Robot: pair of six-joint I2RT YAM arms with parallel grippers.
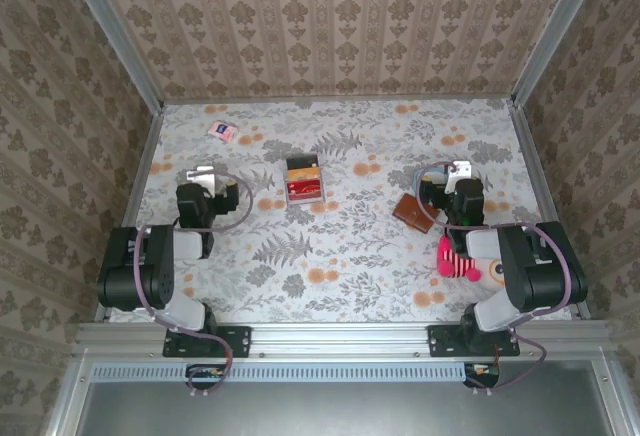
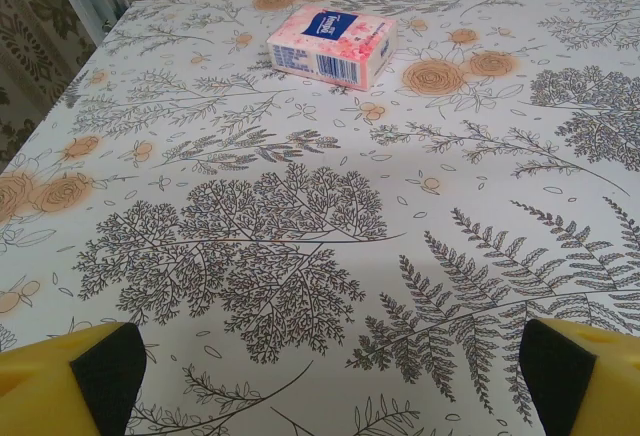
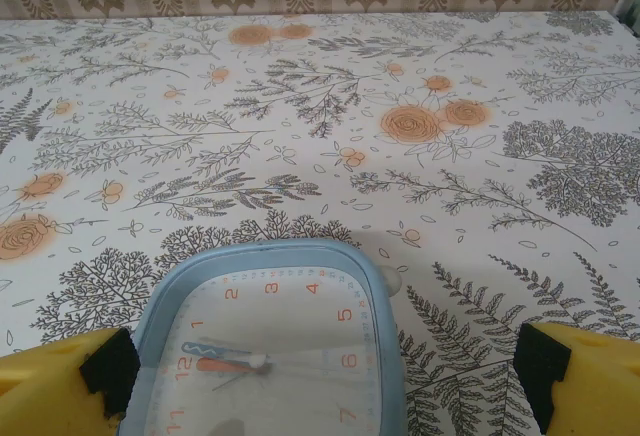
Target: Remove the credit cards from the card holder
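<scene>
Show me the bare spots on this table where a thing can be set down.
Free: the near middle, in front of the tray; the stretch between the tray and the left gripper; the far strip right of the packet. Crowded: the right side, where wallet, clock, plush toy and right gripper cluster.

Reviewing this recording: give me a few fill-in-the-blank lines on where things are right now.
1. The wallet lies on the ___ half of the table.
2. The left gripper has its jaws ___, with the packet ahead of it.
3. The clock by the right gripper has a light ___ rim.
Missing words: right; open; blue.
</scene>
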